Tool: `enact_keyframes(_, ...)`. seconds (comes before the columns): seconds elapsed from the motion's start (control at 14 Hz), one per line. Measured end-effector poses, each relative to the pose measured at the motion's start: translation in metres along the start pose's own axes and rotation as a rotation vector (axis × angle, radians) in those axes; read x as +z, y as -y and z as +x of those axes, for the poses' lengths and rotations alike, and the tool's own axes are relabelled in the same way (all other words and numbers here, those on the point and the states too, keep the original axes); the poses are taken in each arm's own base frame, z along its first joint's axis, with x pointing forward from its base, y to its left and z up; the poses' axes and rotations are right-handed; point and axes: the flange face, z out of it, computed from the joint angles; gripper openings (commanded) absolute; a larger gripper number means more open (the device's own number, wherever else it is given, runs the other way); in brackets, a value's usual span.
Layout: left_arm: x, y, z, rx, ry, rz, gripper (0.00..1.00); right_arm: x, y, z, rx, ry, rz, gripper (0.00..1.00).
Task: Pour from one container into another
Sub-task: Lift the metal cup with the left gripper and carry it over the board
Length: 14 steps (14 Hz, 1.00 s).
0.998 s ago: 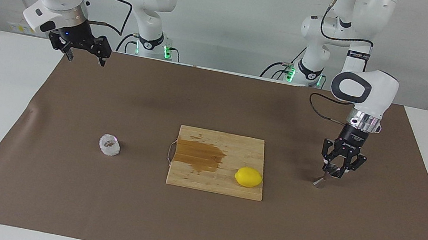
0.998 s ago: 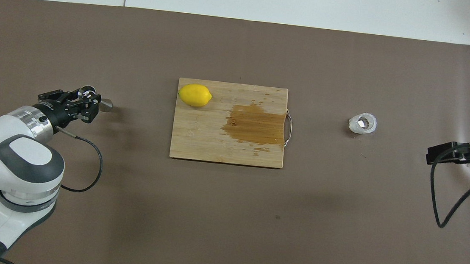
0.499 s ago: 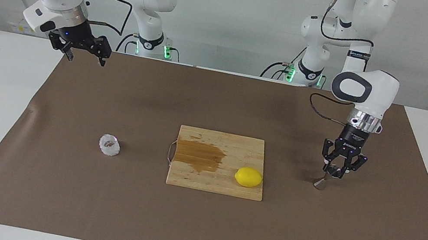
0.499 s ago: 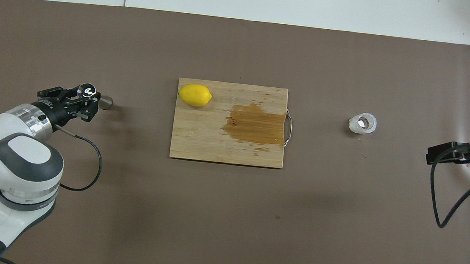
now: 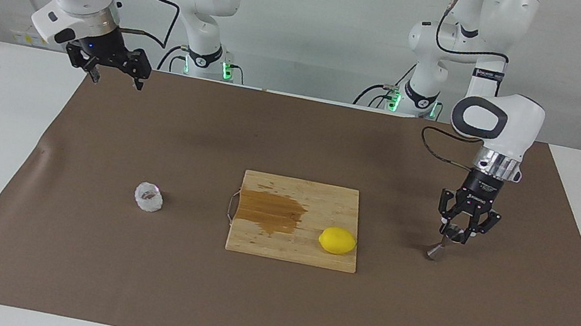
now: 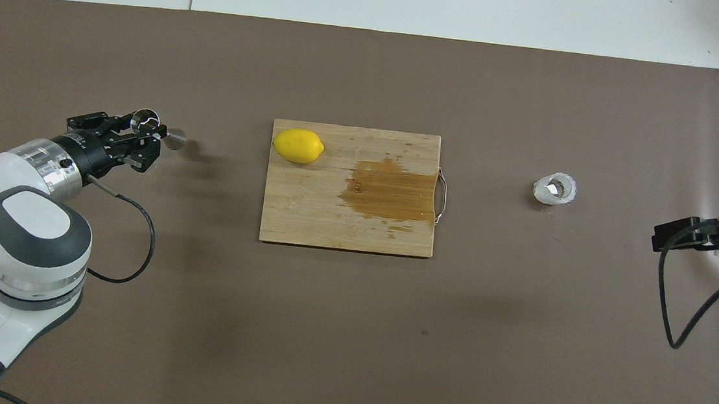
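- Your left gripper [image 5: 459,231] [image 6: 142,139] has its fingers closed on the upper cone of the steel jigger [image 5: 444,243] [image 6: 156,130]. The jigger is tilted, foot toward the board; whether that foot touches the brown mat [image 5: 266,302] [image 6: 348,331] or is just clear of it, you cannot tell.
- The jigger is toward the left arm's end of the table, well apart from the wooden cutting board [image 5: 292,250] [image 6: 306,217].
- Your right gripper [image 5: 114,70] [image 6: 688,236] waits in the air over the mat's edge at the right arm's end, fingers spread apart, holding and touching nothing.
- The whitish crinkled cup [image 5: 149,197] [image 6: 555,189] stands upright on the mat between the board and the right arm's end, apart from both grippers.
- A lemon [image 5: 338,240] [image 6: 299,145] lies on the board at the corner toward the left arm, farther from the robots. A brown wet stain [image 5: 270,212] [image 6: 389,193] covers the board's handle side.
- Writing: a band on the left arm carries white lettering in both views, but you cannot read it reliably.
- View differences: the facing view shows both of the right gripper's spread fingers; the overhead view shows only a dark sliver of it at the frame edge. The overhead view looks down into the jigger's open mouth and the cup's brownish inside; the facing view shows the jigger's tilt in profile.
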Motion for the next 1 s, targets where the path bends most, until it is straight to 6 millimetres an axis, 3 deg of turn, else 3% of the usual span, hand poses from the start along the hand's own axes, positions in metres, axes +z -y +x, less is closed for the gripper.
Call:
enact_keyframes(0.14, 0.0, 0.012, -0.016, 0.025, 0.022, 0.034, 0.0, 0.0, 0.0, 0.0, 0.0, 0.0, 0.0, 1.0)
enact_keyframes(0.29, 0.001, 0.037, -0.033, 0.064, 0.042, 0.067, 0.0, 0.0, 0.0, 0.0, 0.0, 0.0, 0.0, 1.0)
enact_keyframes(0.64, 0.008, 0.117, -0.075, 0.176, 0.095, 0.168, 0.0, 0.0, 0.0, 0.0, 0.0, 0.0, 0.0, 1.0)
enact_keyframes(1.0, 0.013, 0.194, -0.095, 0.327, 0.093, 0.294, 0.0, 0.0, 0.0, 0.0, 0.0, 0.0, 0.0, 1.0)
